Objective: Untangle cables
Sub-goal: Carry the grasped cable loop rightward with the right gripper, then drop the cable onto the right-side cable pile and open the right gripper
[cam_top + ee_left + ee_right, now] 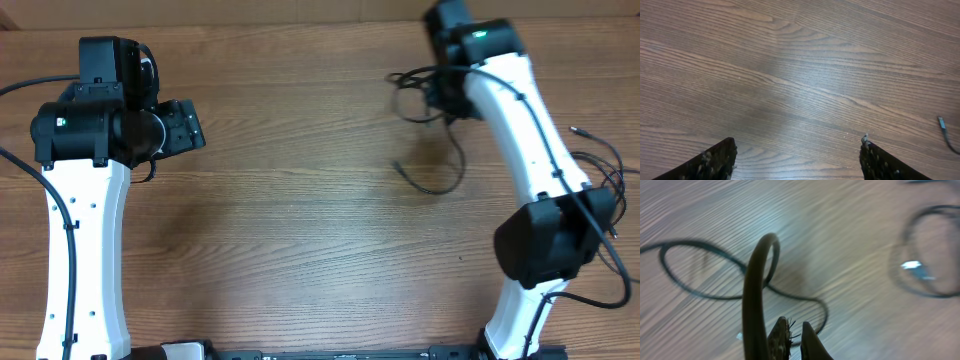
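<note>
The thin black cables (420, 92) form a loose tangle at the far right of the wooden table. My right gripper (447, 98) is left of the tangle. In the right wrist view its fingers (794, 330) are nearly together, and a cable strand (752, 290) arches up close beside them. Loops of cable (715, 270) lie on the wood below, and a blurred silver plug (912, 265) shows at right. One strand (455, 165) trails toward the table's middle and ends in a plug (398, 167). My left gripper (190, 125) is open and empty, far to the left (797, 157).
Another thin cord with a small plug (575, 128) lies at the right edge behind the right arm's base (545, 240). A plug tip (941, 122) shows at the right edge of the left wrist view. Bare wooden table (300, 220) lies between the arms.
</note>
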`<state>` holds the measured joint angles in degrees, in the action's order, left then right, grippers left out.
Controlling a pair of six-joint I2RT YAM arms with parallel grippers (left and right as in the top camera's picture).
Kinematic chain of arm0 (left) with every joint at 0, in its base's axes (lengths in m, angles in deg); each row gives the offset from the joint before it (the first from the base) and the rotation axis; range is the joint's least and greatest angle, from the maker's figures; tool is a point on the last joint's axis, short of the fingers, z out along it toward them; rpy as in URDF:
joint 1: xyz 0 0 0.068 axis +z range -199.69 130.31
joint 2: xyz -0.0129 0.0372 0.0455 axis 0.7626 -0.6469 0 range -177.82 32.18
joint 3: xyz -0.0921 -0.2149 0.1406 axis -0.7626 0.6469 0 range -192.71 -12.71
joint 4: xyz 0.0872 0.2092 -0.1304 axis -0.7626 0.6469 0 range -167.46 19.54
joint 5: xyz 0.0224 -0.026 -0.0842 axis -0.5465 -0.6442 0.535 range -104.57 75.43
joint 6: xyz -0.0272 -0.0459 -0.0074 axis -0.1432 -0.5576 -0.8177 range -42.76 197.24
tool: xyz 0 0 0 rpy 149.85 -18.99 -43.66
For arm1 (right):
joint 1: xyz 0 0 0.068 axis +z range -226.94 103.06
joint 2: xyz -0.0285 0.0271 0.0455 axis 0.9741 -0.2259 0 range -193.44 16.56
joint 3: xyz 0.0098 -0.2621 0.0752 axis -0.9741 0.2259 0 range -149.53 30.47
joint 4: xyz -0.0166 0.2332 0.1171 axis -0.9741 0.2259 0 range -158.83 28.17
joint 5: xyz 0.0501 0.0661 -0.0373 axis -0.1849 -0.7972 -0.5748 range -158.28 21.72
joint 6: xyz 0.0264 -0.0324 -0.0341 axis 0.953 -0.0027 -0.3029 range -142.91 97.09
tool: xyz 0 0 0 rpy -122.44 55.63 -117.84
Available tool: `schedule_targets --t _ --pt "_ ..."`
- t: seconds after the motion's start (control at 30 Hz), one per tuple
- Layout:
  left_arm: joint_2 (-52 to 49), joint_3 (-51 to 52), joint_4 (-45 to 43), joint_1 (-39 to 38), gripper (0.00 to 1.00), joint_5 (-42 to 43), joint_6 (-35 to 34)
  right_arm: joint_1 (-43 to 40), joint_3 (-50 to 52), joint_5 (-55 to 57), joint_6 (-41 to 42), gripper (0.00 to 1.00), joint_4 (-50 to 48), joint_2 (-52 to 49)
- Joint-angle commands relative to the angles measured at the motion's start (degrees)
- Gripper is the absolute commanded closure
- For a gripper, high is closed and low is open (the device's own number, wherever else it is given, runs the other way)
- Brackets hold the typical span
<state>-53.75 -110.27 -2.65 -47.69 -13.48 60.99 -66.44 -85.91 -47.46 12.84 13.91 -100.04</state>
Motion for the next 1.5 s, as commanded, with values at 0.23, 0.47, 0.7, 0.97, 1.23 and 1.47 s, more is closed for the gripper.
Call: schedule_targets --t 0.23,0.47,0.7,0.97,1.23,1.47 --pt "0.83 -0.96 -0.11 0.33 0.21 0.44 -0.5 -27.45 -17.57 2.1 -0.31 0.96 1.51 5.81" --pt "0.83 -0.96 -0.09 0.33 0.21 0.46 -0.52 -34.67 -18.64 -7.69 -5.55 0.45 1.62 5.57" --pt "0.83 -0.96 -0.07 0.33 0.21 0.46 -0.52 -34.58 -18.58 -7.67 -9.81 0.0 2.01 5.57" --pt "0.83 -0.96 0.04 0.33 0.21 0.48 -0.52 -35.34 -18.58 -7.5 -10.86 0.0 2.64 5.57" --pt "0.83 -0.96 0.0 0.33 0.21 0.46 -0.52 -33.51 -18.58 -29.31 -24.41 0.0 4.31 5.55" --pt "0.83 -0.96 -0.02 0.33 0.21 0.48 -0.55 -27.04 -14.6 -31.41 -31.17 0.0 8.48 5.07"
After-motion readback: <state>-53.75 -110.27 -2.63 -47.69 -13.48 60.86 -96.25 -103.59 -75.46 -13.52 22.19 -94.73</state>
